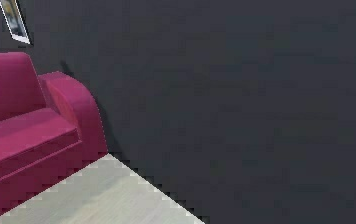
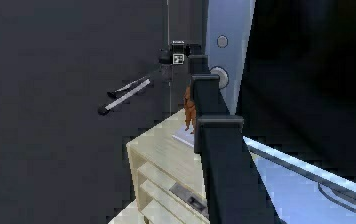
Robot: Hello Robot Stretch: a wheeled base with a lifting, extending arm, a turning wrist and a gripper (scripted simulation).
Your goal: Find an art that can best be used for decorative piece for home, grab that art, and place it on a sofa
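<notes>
Nearest in the arm side view, my arm [image 2: 221, 165] rises from the bottom edge, with a pale stepped surface [image 2: 158, 172] just to its left. At the far end of that surface, right against the arm's edge in the picture, is a small orange figure [image 2: 189, 108]. I take it to be the art I am after, though its shape is too small to be sure, and I cannot tell whether it stands on the pale surface or hangs clear of it. Farther out are the two white squares [image 2: 176, 57], and left of them my gripper [image 2: 108, 105] points down and leftward. Only the dark wall [image 2: 56, 60] lies behind its far end, so I judge that it holds nothing. I cannot tell whether the fingers are spread or pressed together. Beyond the arm stands a pale grey door [image 2: 231, 30] with round knobs.

In the forward view, a strip of light floor [image 1: 96, 195] lies nearest. Past it, at the left, a magenta sofa [image 1: 36, 120] stands against the dark wall, with a framed picture [image 1: 18, 22] high above it.

As I read it, the sofa is found and close ahead, but the grab does not look done. Taking the figure, carrying it over and setting it on the cushions are all left.

The forward view gives me the sofa and the framed picture. The arm side view gives me the arm, the gripper and the orange figure.
</notes>
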